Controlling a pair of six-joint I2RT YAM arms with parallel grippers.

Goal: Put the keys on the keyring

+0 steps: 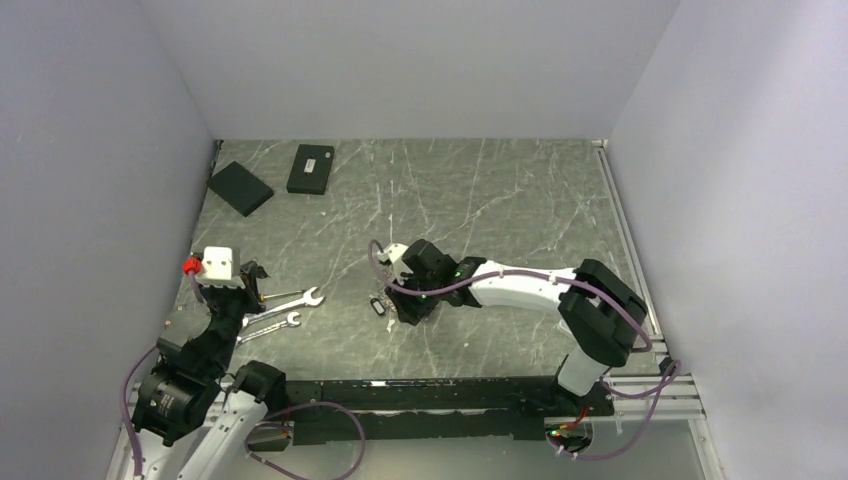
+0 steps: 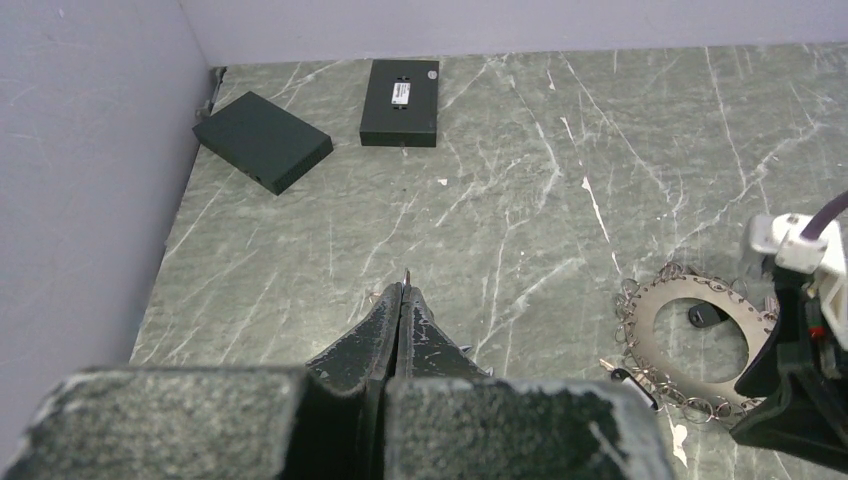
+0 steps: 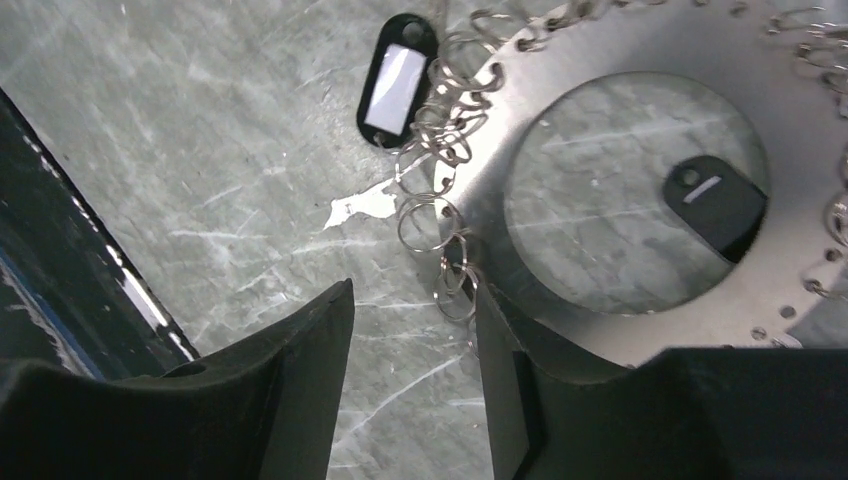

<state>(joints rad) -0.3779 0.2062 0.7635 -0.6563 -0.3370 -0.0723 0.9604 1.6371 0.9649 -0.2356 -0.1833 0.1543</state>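
I log one keyring (image 3: 620, 40): a flat silver annulus lying on the counter (image 3: 200, 150), its rim fringed with split rings (image 3: 428, 222). One black labelled tag (image 3: 397, 78) is just outside the rim, another tag (image 3: 715, 200) inside the hole.

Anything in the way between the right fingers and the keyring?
Nothing visible does. The right gripper is open at the rim of the keyring, small rings on that rim lying between its fingers; the black tag lies beyond them.

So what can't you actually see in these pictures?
- Right wrist view: the keyring runs off the top and right edges.
- Top view: it looks tiny and sits mostly under the right gripper.
- Left wrist view: that gripper covers its right side.
- Black tag: no writing is legible on the label.
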